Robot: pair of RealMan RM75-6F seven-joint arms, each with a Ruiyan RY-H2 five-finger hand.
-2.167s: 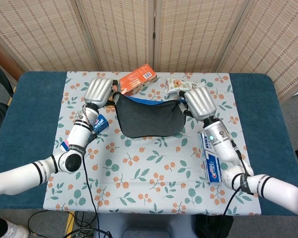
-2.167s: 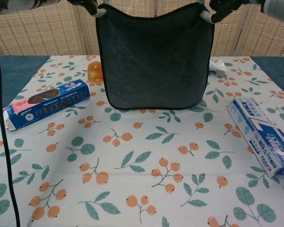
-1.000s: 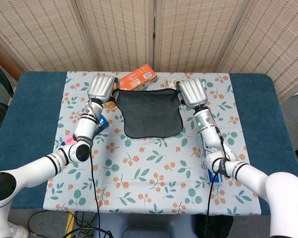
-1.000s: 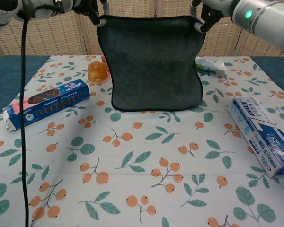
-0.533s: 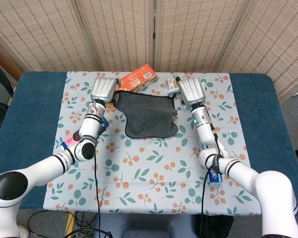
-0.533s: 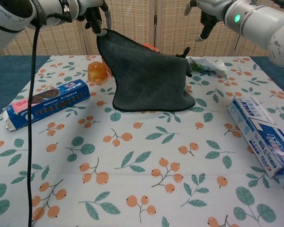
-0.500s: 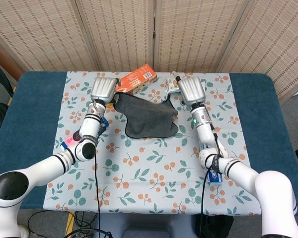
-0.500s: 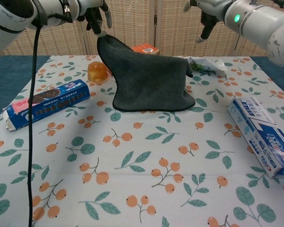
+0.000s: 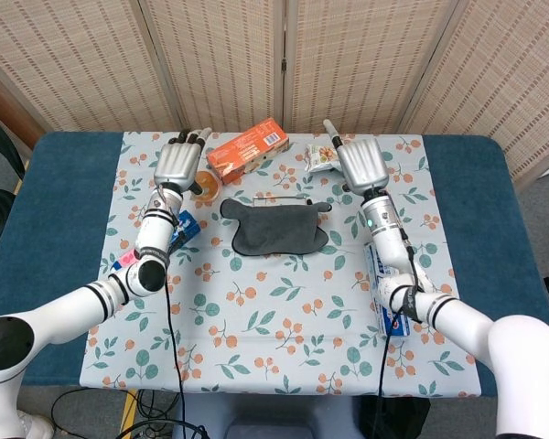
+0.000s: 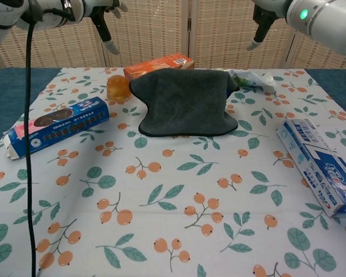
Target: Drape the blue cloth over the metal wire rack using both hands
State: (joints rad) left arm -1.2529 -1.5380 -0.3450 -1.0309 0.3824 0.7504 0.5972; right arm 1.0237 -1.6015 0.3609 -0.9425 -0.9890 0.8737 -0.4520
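Released since half a second ago: blue cloth [image 10: 184, 101] now draped over metal wire rack [image 9: 276, 197], hanging down its near side to the tablecloth [image 10: 173, 219], no longer pinched at the left corner. Left hand [image 9: 177, 162] lifted clear above and to the side, fingers [image 10: 106, 40] spread, holding nothing. Right hand [image 9: 361, 162] likewise raised apart from the cloth, fingers [image 10: 258, 36] extended, empty. Rack mostly hidden under the cloth, only a thin wire edge showing behind. Orange box [image 10: 159, 64] just behind, orange cup [image 10: 119, 87] beside the cloth's left edge.
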